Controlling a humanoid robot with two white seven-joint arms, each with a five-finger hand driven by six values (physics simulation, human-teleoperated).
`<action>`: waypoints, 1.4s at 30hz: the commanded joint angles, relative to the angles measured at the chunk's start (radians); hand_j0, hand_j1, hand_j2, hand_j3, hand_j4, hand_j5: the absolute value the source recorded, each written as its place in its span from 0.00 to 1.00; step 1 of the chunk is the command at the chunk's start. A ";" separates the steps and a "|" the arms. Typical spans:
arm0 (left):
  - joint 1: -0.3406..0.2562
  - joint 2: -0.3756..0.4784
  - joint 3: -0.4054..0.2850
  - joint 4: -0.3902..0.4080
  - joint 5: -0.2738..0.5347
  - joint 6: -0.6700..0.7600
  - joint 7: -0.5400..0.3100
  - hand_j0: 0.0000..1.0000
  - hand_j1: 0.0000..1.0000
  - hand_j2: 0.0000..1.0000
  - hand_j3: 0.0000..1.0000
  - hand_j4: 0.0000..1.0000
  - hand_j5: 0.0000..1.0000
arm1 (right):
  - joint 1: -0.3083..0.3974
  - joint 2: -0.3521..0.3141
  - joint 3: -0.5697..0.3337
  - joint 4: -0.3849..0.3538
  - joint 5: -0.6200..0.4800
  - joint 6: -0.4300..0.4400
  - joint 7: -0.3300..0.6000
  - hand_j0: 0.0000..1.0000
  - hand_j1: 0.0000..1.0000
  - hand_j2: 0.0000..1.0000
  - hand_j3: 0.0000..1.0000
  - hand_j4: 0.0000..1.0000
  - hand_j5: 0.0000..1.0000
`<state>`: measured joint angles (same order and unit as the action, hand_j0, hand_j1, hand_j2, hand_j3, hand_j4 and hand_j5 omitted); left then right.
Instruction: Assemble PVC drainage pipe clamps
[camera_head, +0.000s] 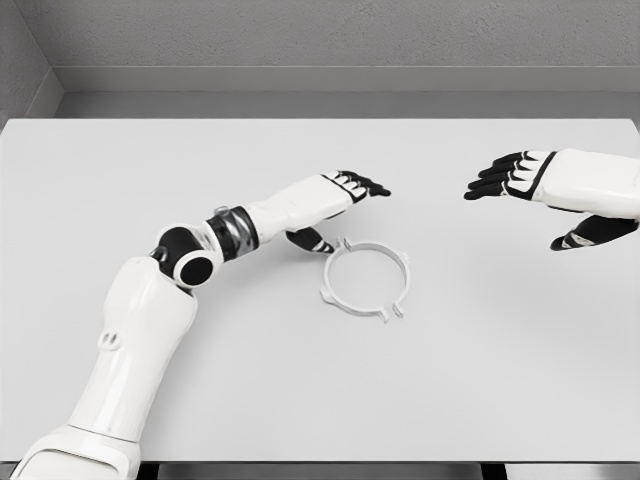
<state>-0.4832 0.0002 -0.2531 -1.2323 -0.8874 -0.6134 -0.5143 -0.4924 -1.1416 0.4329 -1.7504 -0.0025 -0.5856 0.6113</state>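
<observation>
One white ring-shaped pipe clamp (365, 279), thin-walled with small tabs around its rim, lies flat on the matte pale surface (480, 380). The left hand (345, 200) hovers just beyond the clamp, fingers spread, holding nothing. The right hand (520, 185) is well right of the clamp, fingers likewise spread.

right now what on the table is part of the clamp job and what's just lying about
For the job:
- white ring clamp, flat on the table
- left robot hand, open, beside it
- right robot hand, open, off to the right

Lying about:
- nothing else shows on the white table
</observation>
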 joint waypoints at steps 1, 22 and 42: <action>0.000 0.000 -0.005 -0.003 0.008 0.002 0.000 1.00 1.00 1.00 1.00 1.00 1.00 | -0.002 -0.001 0.000 0.000 -0.007 0.003 0.000 1.00 1.00 1.00 1.00 1.00 1.00; 0.143 0.227 0.178 -0.260 0.228 0.002 0.004 1.00 1.00 1.00 1.00 1.00 1.00 | 0.005 -0.003 0.000 -0.001 -0.007 0.003 0.000 1.00 1.00 1.00 1.00 1.00 1.00; 0.241 0.142 -0.009 -0.352 0.038 0.002 0.000 1.00 1.00 1.00 1.00 1.00 1.00 | -0.011 0.010 -0.006 0.003 -0.074 0.003 0.000 1.00 1.00 1.00 1.00 1.00 1.00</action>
<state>-0.2424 0.1509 -0.2612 -1.5870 -0.8417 -0.6134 -0.5145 -0.5047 -1.1365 0.4293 -1.7468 -0.0578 -0.5862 0.6113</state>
